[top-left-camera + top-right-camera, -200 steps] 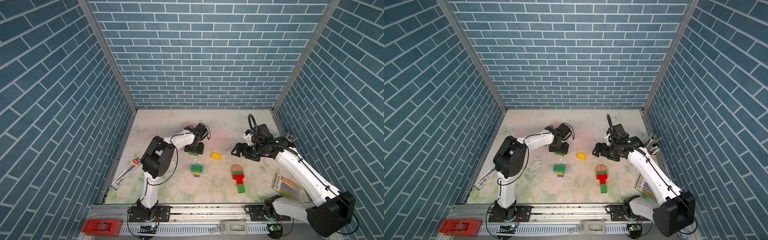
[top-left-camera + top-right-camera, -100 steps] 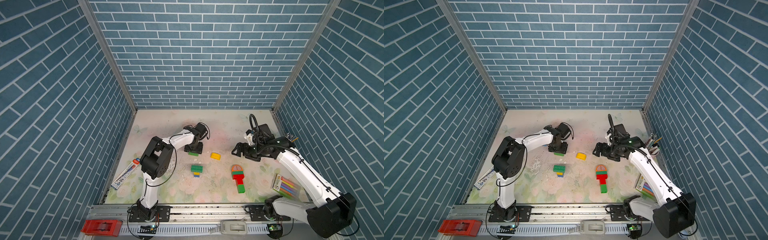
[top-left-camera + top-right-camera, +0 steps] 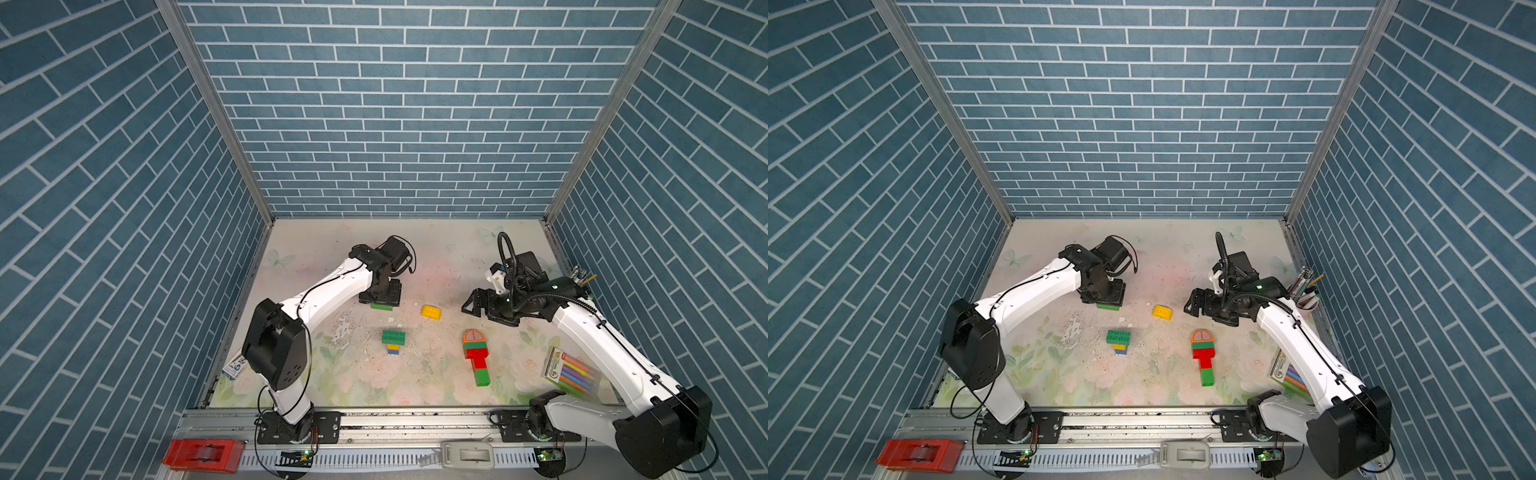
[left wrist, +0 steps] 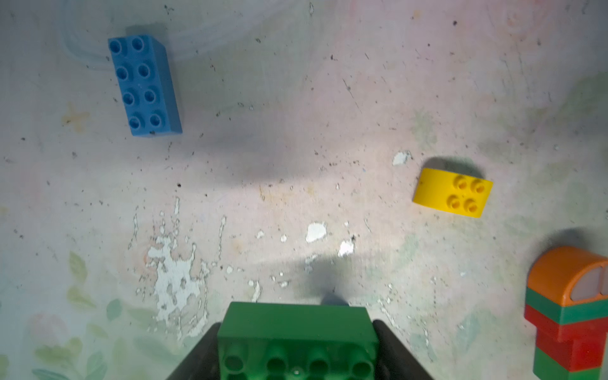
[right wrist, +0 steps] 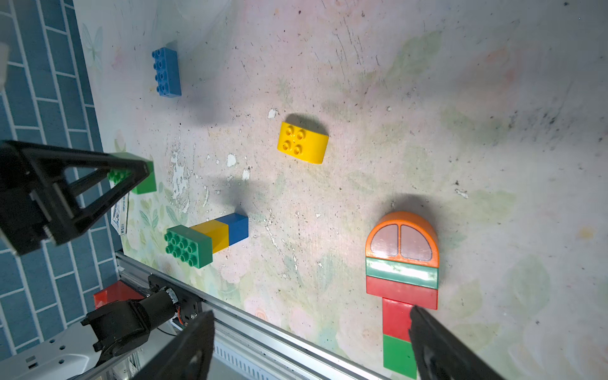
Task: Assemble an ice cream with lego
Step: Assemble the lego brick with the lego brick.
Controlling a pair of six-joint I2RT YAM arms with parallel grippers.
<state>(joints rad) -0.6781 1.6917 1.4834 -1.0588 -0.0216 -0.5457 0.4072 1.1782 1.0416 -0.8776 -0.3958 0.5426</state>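
Observation:
My left gripper (image 4: 296,357) is shut on a green lego brick (image 4: 296,329), studs facing the camera; in both top views it points down at the mat with the brick (image 3: 381,306) (image 3: 1108,307) under it. My right gripper (image 5: 311,314) (image 3: 471,305) hangs open and holds nothing. A flat-lying lego ice cream (image 3: 476,357) (image 5: 402,263) has an orange dome, then green and red bricks. A yellow round-topped piece (image 3: 431,311) (image 4: 452,192), a green-yellow-blue stack (image 3: 393,341) (image 5: 205,238) and a loose blue brick (image 4: 144,85) (image 5: 166,71) lie on the mat.
A marker pack (image 3: 571,372) lies at the right edge under my right arm. A pen cup (image 3: 1306,293) stands by the right wall. A red tape dispenser (image 3: 203,455) sits in front of the rail. A small white box (image 3: 235,370) lies at the left edge.
The left arm's elbow has swung toward the front left, and its gripper with the green brick has shifted slightly left. The right arm has not moved.

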